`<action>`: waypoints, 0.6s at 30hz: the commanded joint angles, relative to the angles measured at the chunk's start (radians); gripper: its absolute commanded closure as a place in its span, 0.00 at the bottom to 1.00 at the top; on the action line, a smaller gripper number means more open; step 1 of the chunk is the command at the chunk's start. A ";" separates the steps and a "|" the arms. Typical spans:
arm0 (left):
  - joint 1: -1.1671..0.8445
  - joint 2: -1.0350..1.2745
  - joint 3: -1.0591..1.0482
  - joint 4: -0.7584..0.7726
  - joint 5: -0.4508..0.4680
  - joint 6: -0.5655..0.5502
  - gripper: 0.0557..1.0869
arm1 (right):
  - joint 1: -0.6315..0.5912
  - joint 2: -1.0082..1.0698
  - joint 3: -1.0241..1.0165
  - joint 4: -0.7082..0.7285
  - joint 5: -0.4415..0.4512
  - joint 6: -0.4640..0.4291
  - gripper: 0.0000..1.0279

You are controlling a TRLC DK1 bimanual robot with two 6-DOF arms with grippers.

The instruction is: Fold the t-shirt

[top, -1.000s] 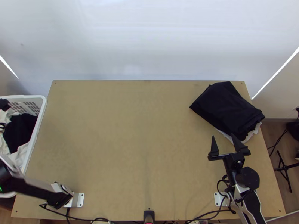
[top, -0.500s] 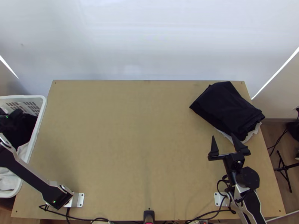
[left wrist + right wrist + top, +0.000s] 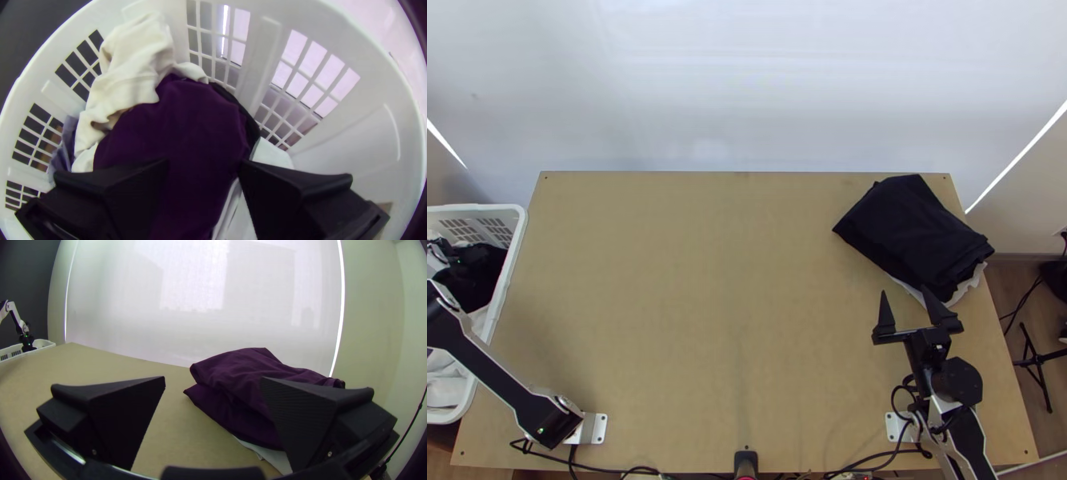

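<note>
— Nearest, we list?
— Right gripper [image 3: 904, 293], empty, spread, inside worktop's [image 3: 707, 320] right edge.
— Next?
— Left gripper [image 3: 203, 164], spread, at basket [image 3: 517, 240]; inside that, bunched dark garment [image 3: 191, 120], probably our t-shirt: we should pinch centrally, sparing cream cloth [image 3: 129, 82].
— Farthest?
— Folded stack [image 3: 915, 232], far right corner.

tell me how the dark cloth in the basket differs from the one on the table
The basket cloth is loosely heaped; the table cloth is folded in layers. The basket cloth has cream cloth against it; the table cloth lies over white cloth. Both are dark.
</note>
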 commanded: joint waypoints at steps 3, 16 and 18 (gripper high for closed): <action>0.016 0.056 0.005 0.052 -0.044 0.112 0.96 | 0.000 0.000 0.000 0.001 0.000 -0.001 0.04; 0.060 -0.333 0.010 -0.270 0.167 -0.070 0.96 | 0.000 0.000 0.000 0.000 0.000 -0.001 0.04; 0.060 -0.429 0.012 -0.307 0.221 -0.101 0.96 | 0.000 0.000 0.000 0.001 0.000 -0.001 0.04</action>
